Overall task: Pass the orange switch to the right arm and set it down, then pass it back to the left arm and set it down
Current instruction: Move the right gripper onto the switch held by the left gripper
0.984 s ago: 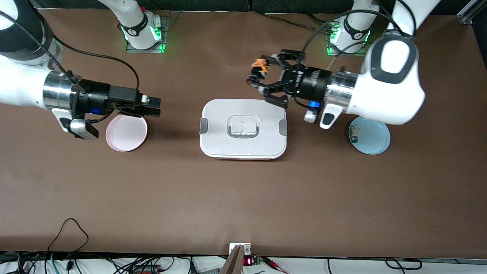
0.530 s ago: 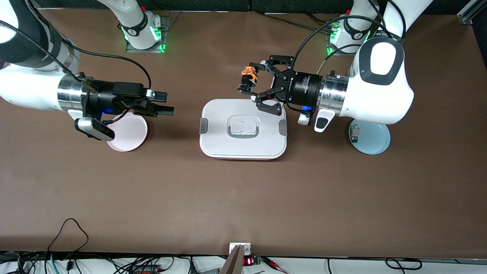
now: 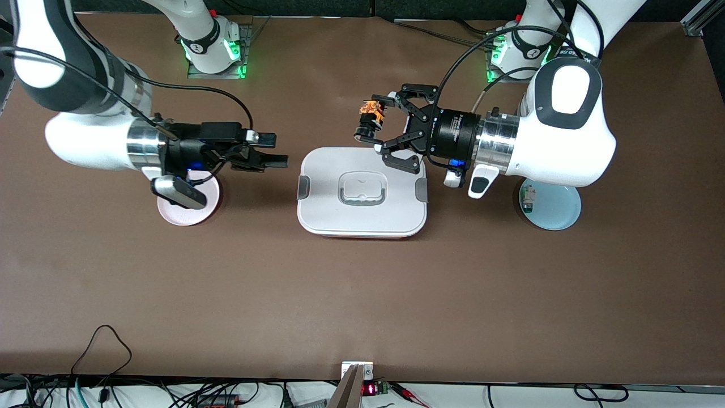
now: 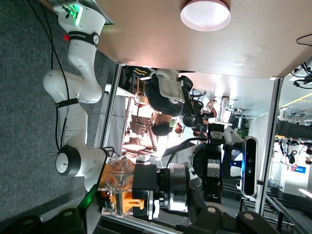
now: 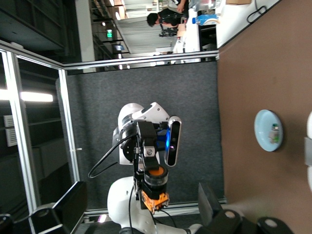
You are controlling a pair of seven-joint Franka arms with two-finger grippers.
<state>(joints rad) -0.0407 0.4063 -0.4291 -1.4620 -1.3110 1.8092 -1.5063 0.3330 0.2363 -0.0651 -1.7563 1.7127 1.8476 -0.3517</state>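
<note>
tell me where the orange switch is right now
In the front view, the orange switch is up in the air, held in the left gripper, over the table just past the box edge that faces the robot bases.

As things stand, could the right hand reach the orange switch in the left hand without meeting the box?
Probably yes: the orange switch is held up by the left hand, the right hand is open, and the box sits lower.
</note>
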